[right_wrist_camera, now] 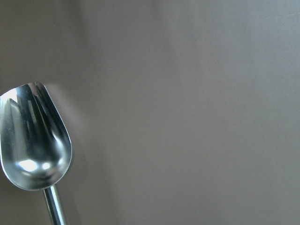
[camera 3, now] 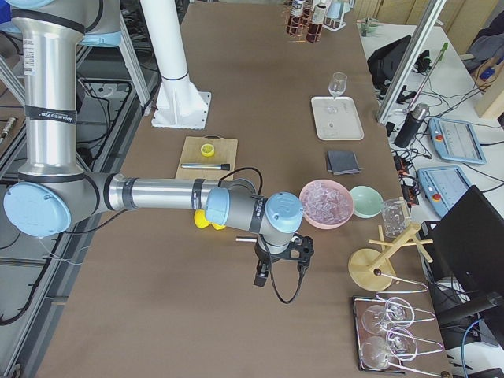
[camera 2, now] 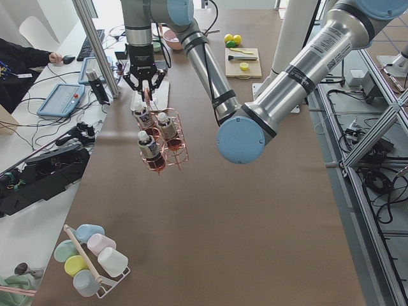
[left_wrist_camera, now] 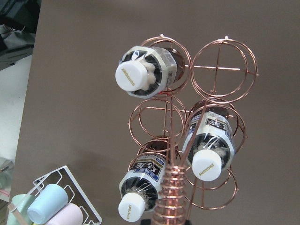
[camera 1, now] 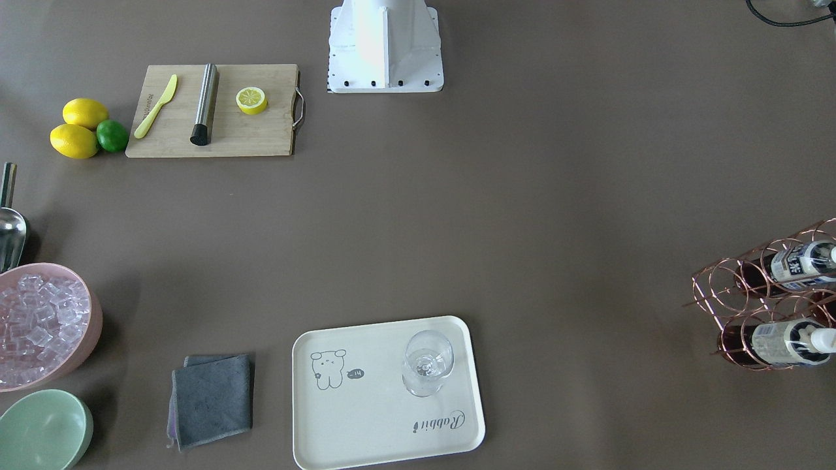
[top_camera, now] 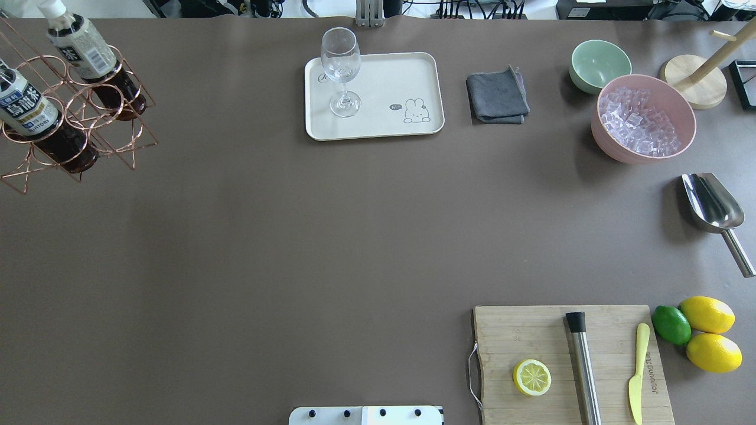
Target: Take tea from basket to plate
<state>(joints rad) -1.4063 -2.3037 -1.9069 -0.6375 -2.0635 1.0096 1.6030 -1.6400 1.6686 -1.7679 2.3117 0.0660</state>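
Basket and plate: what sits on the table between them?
Nothing. In the overhead view the table between the basket and the plate is bare. The glass stands on the plate itself.

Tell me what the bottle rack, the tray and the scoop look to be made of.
Rack: thin metal wire with a glossy rose-gold finish, seen in its bent rings.
Tray: matte cream, likely plastic or melamine; no shine, printed drawing.
Scoop: polished steel, going by its mirror-like reflections.
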